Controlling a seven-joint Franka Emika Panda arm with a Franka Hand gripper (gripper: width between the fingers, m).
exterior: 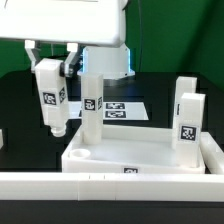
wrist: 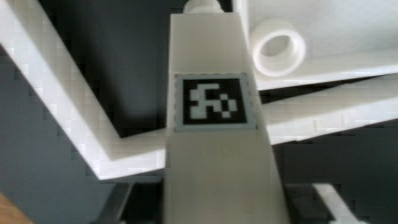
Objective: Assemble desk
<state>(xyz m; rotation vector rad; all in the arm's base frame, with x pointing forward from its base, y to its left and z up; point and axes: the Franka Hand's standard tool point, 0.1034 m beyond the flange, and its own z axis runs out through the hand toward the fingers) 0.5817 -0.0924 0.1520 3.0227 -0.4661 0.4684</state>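
Leg in hand above and to the left of the front-left socket, not yet seated.

Tool [exterior: 50, 88] clamped on a tagged white leg [exterior: 50, 105], hanging beside the desk top [exterior: 140, 152] on the counter (three legs upright already); risk of missing the round socket [wrist: 279, 47], jamming on the rim, tilting.

Green wall [exterior: 185, 35] fills the back, behind and above the gripper, with a dark diagonal shadow at the right. Black table [exterior: 20, 110] runs under and to both sides of the gripper; the marker board [exterior: 128, 108] lies flat on it behind the gripper, toward the exterior view's right, and a low white border wall [exterior: 60, 183] crosses the front edge, nearer the camera than the gripper. Wrist view adds the held leg, white desk-top walls and a round socket, over dark tabletop below the gripper, probably the same black surface.
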